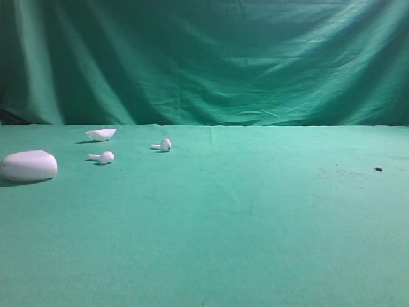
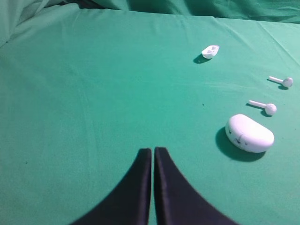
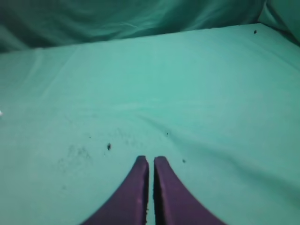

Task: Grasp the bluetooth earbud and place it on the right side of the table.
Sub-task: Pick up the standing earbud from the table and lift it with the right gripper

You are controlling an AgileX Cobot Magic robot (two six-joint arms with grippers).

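- A bluetooth earbud (image 1: pixel 104 157) is lying on its side on the left part of the table (image 1: pixel 255 224), its round bulb resting on the green cloth and its short stem pointing left.
- A second earbud (image 1: pixel 163 145), alike in shape, is lying a little farther back and to the right of the first; either could serve, and the pictures are not showing which is meant.
- The piece is looking very light, hard and glossy, so it is likely to skid or roll on its bulb if nudged from one side only.
- The stem is looking like the safer place to take hold, with fingertips closing across it just beside the bulb; pinching the rounded head is risking a squirt-out.
- A white shell (image 1: pixel 101 133) is sitting just behind the first earbud, and a white pebble-like case (image 1: pixel 29 165) is resting nearer and further left, both apart from it.
- The left gripper (image 2: pixel 153 150) is hovering over bare cloth with its dark fingers pressed together, holding nothing, well apart from the earbuds.
- The right gripper (image 3: pixel 151 159) is also showing its fingers pressed together and empty, over the bare right side of the table.
- A small dark speck (image 1: pixel 378 169) is lying on the far right of the cloth.
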